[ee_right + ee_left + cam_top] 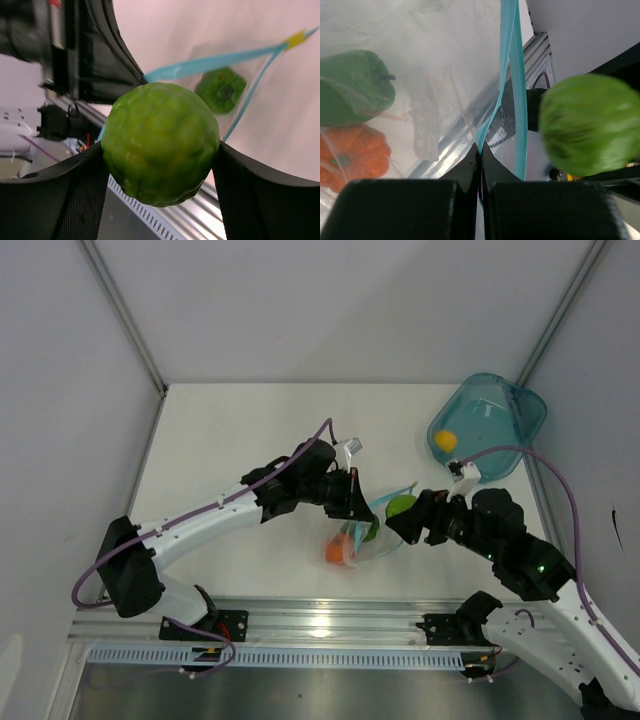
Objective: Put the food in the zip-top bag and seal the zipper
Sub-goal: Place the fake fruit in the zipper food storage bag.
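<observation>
My left gripper point(352, 502) point(480, 150) is shut on the blue-teal zipper point(509, 75) and holds the mouth of the clear zip-top bag point(368, 538) open. The dark green food point(352, 85) point(221, 90) and the orange-red food point(355, 155) point(337, 551) lie inside the bag. My right gripper point(400, 517) point(160, 165) is shut on the light green food point(161, 142) point(401, 506) point(587, 131), just right of the bag's mouth. The yellow food point(446, 440) lies in the teal bowl.
A translucent teal bowl point(500, 410) stands at the back right corner against the wall. The aluminium rail point(330, 625) runs along the table's near edge. White walls enclose the table on the left, back and right.
</observation>
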Controlling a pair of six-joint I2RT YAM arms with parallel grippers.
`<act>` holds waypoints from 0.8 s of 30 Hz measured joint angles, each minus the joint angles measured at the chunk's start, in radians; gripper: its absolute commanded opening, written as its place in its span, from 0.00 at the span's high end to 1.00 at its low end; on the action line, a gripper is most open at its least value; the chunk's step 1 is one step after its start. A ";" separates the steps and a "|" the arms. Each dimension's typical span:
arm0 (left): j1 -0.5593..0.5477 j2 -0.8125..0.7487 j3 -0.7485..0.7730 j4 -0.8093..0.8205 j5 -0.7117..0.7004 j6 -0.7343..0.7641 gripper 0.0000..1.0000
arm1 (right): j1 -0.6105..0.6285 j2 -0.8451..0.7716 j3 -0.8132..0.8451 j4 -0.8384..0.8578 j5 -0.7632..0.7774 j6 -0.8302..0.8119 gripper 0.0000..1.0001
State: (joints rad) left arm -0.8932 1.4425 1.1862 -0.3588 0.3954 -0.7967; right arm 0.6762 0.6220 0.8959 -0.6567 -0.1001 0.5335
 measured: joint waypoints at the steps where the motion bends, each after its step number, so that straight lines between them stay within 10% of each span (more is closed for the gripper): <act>1: 0.000 0.004 0.004 0.000 0.000 0.000 0.99 | 0.009 -0.002 -0.024 -0.002 -0.011 0.011 0.74; 8: 0.000 0.017 0.014 -0.010 0.002 0.000 0.99 | 0.064 0.024 -0.101 -0.024 -0.034 0.043 0.66; 24: 0.000 0.017 0.019 -0.021 0.009 0.000 0.99 | 0.075 0.063 -0.093 -0.025 0.002 0.040 0.01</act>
State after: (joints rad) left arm -0.8932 1.4597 1.2049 -0.3798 0.4046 -0.7971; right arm 0.7509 0.6846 0.8024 -0.6819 -0.0982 0.5739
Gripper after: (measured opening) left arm 0.003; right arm 0.913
